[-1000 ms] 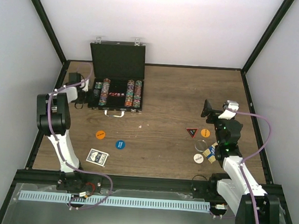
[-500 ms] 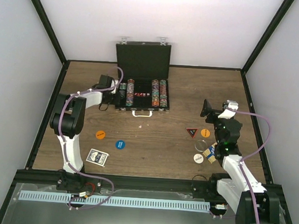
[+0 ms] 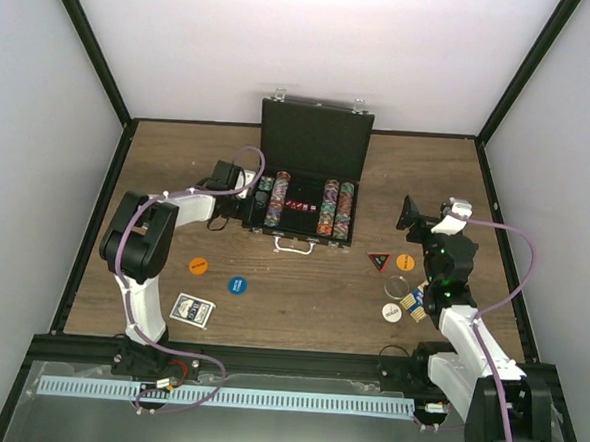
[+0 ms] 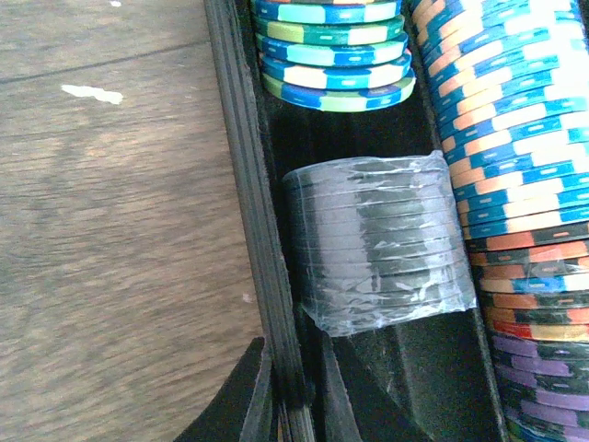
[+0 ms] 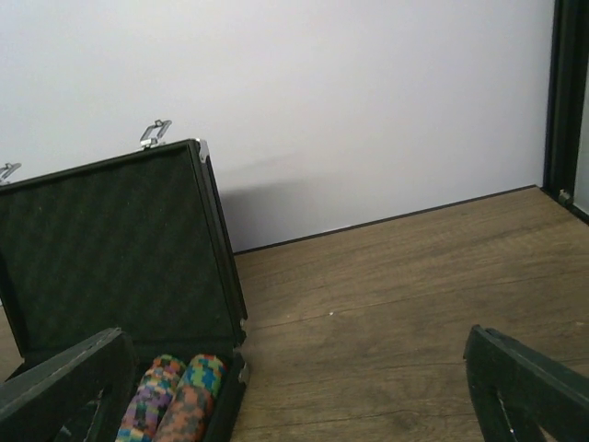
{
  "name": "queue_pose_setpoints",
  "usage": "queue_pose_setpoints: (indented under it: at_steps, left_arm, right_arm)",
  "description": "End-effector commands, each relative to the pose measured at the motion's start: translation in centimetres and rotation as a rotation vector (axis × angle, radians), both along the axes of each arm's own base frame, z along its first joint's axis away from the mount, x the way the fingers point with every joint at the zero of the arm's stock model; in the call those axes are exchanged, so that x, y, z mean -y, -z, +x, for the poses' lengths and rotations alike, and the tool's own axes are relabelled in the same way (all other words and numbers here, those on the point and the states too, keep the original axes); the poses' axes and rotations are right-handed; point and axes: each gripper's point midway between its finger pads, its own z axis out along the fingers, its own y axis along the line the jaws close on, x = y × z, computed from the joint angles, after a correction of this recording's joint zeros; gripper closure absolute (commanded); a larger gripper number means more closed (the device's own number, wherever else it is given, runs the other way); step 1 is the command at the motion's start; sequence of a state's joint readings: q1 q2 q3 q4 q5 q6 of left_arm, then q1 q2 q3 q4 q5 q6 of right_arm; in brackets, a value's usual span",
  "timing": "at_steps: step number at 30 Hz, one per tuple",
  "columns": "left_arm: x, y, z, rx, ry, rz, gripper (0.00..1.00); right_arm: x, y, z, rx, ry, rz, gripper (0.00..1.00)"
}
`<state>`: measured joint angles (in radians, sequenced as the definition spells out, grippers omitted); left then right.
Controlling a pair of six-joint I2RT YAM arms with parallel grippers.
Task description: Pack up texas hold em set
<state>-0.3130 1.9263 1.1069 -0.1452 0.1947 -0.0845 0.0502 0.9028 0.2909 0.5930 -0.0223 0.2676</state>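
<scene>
Wood-grain tabletop, white walls all round. Case is sitting open at 12 o'clock from the tabletop centre, lid standing upright along its far edge, handle facing the arms. Chips are lying in coloured rows inside. The left wrist view is showing a plastic-wrapped dark stack in the leftmost slot, with green-blue chips beyond it. Left fingers are clamping the case's left wall at 9 o'clock of the case, one outside on the tabletop side, one inside the slot. Right fingers are hanging spread wide, gripping nothing, above the tabletop at 3 o'clock of the case and well apart from it.

Loose pieces are lying on the tabletop. Orange disc and blue disc are sitting at 7 o'clock of the case. Deck is lying further along at 7 o'clock, just beside the left arm. Triangle and second orange disc are sitting side by side at 4 o'clock of the case. White disc is lying at 6 o'clock of those two, just beside the right arm.
</scene>
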Motion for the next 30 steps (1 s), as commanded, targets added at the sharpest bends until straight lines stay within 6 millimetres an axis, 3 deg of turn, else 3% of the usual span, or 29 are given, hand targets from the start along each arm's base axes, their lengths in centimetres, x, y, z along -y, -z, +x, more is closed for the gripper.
queue_pose_setpoints:
  at_steps: [1,4,7,13,20,23,25,27,30]
  left_arm:
    - [5.1,1.8,-6.1,-0.112,0.299,-0.080,0.96]
    - [5.1,1.8,-6.3,-0.117,0.292,-0.085,0.94]
    - [5.0,0.6,-6.1,-0.084,0.269,-0.098,0.83]
    - [3.6,-4.8,-4.2,0.048,0.141,-0.072,0.32]
    - [0.6,-14.6,-3.5,0.246,-0.059,-0.084,0.08]
    - [-1.1,-20.9,-3.5,0.350,-0.115,-0.070,0.00]
    - [-2.6,-25.4,-3.9,0.419,-0.148,-0.043,0.00]
    - [-3.9,-28.7,-4.7,0.461,-0.157,-0.025,0.00]
    - [-5.8,-30.9,-5.3,0.537,-0.197,-0.006,0.00]
  right_arm:
    - [1.2,-1.3,-0.4,0.038,0.074,0.035,0.00]
    - [1.8,-1.7,-0.9,0.056,0.105,0.055,0.00]
    - [2.2,-1.9,-1.4,0.077,0.126,0.074,0.00]
    - [1.9,-2.3,-1.4,0.076,0.111,0.070,0.00]
    - [1.5,-2.2,-0.9,0.033,0.090,0.067,0.00]
    - [1.3,-2.5,-0.4,-0.015,0.081,0.067,0.00]
    - [1.5,-2.3,-0.1,-0.088,0.094,0.090,0.00]
    - [1.2,-1.8,-0.1,-0.173,0.088,0.128,0.00]
    - [-0.3,-0.1,-0.5,-0.326,0.022,0.189,0.00]
